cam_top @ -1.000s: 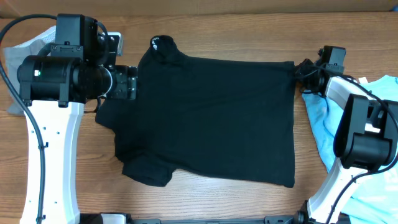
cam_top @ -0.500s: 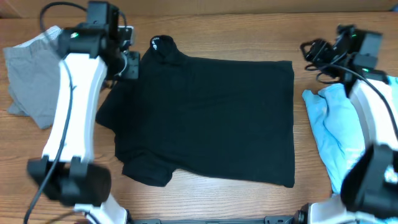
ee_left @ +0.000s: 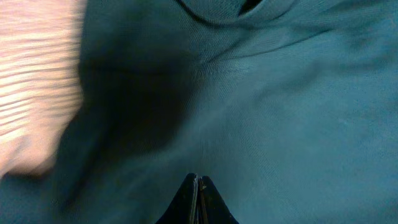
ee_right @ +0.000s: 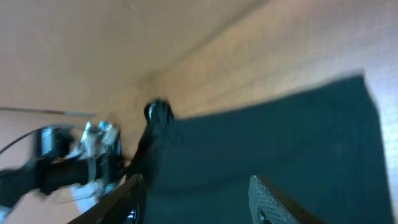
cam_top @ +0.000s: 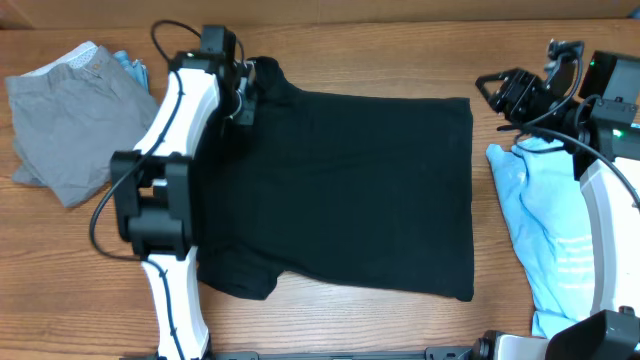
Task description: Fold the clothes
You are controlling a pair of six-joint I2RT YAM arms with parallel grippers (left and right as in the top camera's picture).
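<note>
Three garments: plain black short-sleeved T-shirt (cam_top: 340, 190) spread flat mid-frame for folding; crumpled grey garment (cam_top: 65, 120) upper left; light-blue printed tee (cam_top: 545, 220) at right.
Left gripper (ee_left: 198, 186): clenched beside the collar, likely to start a fold; pinch unclear.
Right gripper (cam_top: 492, 98): released, empty, upper right over wooden bench (cam_top: 400, 50).

Black T-shirt (cam_top: 340, 190) lay spread on table (cam_top: 400, 45), collar at upper left, one sleeve at lower left. Left end effector (cam_top: 244, 98) moved low over shirt just beside collar, jaws closed. Right end effector (cam_top: 493, 97) hovered near shirt's upper right corner, jaws apart, empty. Grey garment (cam_top: 65, 120) far left; light-blue tee (cam_top: 550, 230) far right.
</note>
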